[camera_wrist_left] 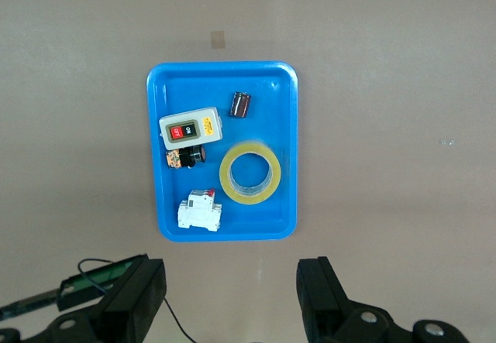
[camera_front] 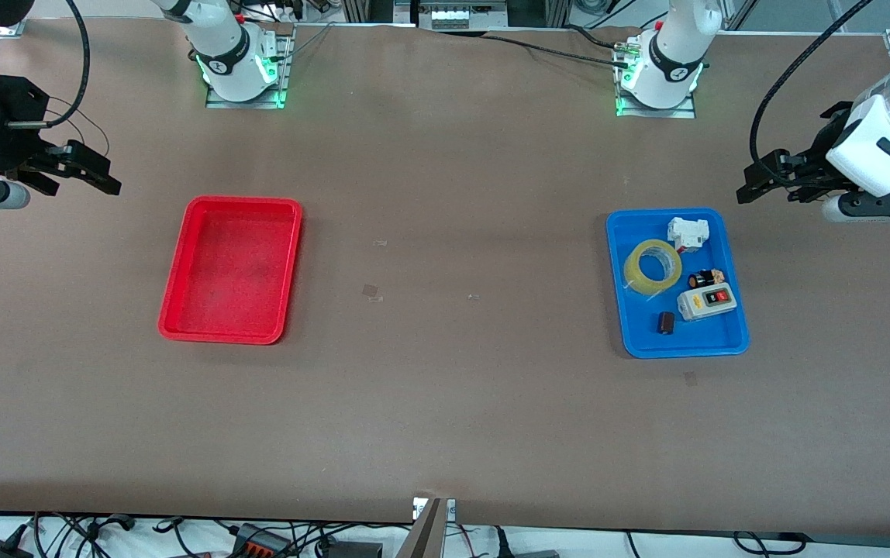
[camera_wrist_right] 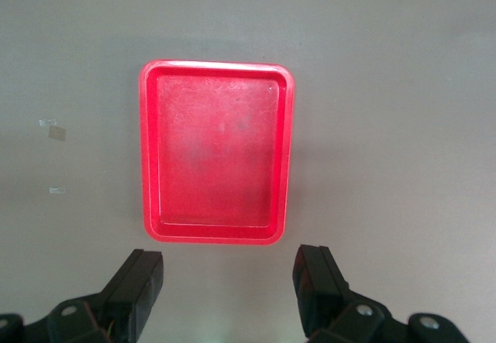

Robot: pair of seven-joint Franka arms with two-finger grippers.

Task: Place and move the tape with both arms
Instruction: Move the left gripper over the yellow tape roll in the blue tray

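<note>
The yellow tape roll (camera_front: 632,270) lies flat in the blue tray (camera_front: 617,287), toward the left arm's end of the table. It also shows in the left wrist view (camera_wrist_left: 225,174), inside the tray (camera_wrist_left: 155,165). My left gripper (camera_front: 759,180) hangs open and empty over bare table beside the blue tray; its jaws stand wide apart in its wrist view (camera_wrist_left: 231,289). My right gripper (camera_front: 100,172) hangs open and empty over bare table at the right arm's end, beside the red tray (camera_front: 232,271); it also shows in its wrist view (camera_wrist_right: 229,277).
The blue tray also holds a white switch box with a red button (camera_front: 706,301), a small dark cylinder (camera_front: 665,322), a white breaker (camera_front: 687,232) and a small black-and-orange part (camera_front: 707,278). The red tray (camera_wrist_right: 217,157) holds nothing.
</note>
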